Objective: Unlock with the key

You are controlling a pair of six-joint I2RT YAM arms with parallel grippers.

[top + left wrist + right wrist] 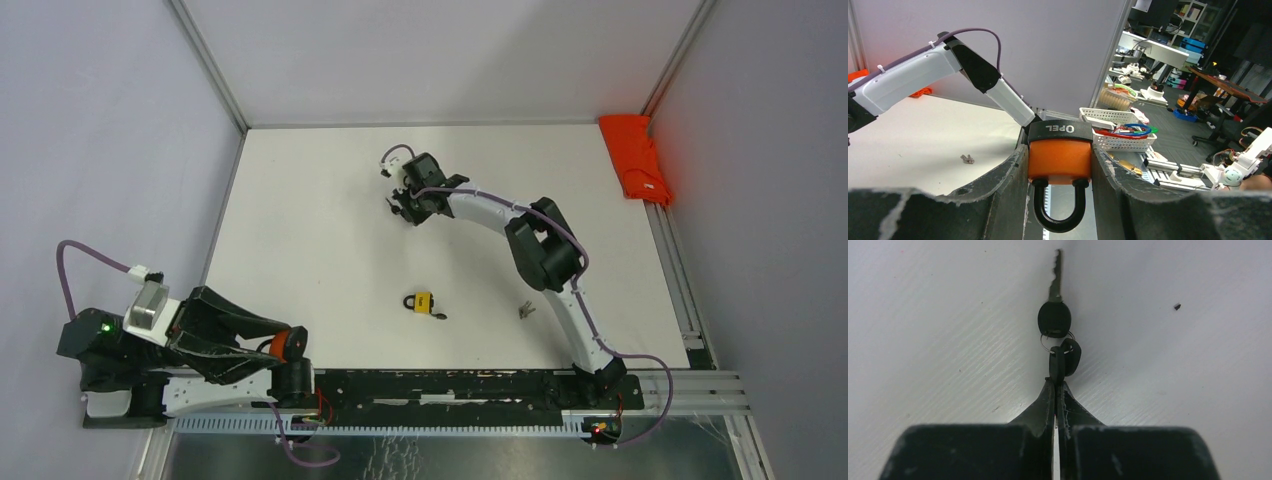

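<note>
- Nearest the arm bases, down and left of the yellow padlock (420, 302) on the white table (300, 220), the left gripper (1060, 150) is clamped on an orange padlock with a black cap (1060, 162), its black shackle pointing back toward the wrist.
- A small silver metal piece (523, 311) lies right of the yellow padlock.
- Beyond the yellow padlock, the right gripper (1055, 385) is pinched together on a black-headed key (1058, 362); a second key (1054, 315) on the same ring points away.
- Far right, a red-orange cloth (635, 160) sits at the table's edge.
</note>
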